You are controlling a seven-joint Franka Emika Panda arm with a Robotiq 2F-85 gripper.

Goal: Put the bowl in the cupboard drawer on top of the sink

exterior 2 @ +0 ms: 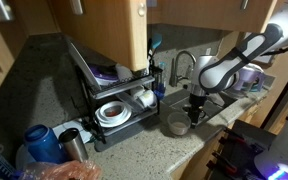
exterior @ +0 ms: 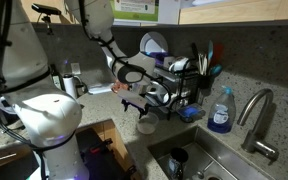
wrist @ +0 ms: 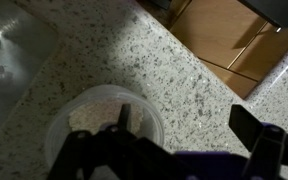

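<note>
Wrist view: bowl [wrist: 89, 108] rim cut off at bottom edge, partly masked by gripper [wrist: 184, 113], itself a dark, blurred silhouette.

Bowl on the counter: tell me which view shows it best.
The wrist view: the bowl is large, its rim clear, though the gripper covers its near part. In both exterior views the bowl is small and dim below the gripper.

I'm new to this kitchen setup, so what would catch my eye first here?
The robot's hand is poised over a pale bowl on the speckled counter. After that, your eye goes to the black dish rack, loaded with plates, beneath the wooden cupboard.
</note>
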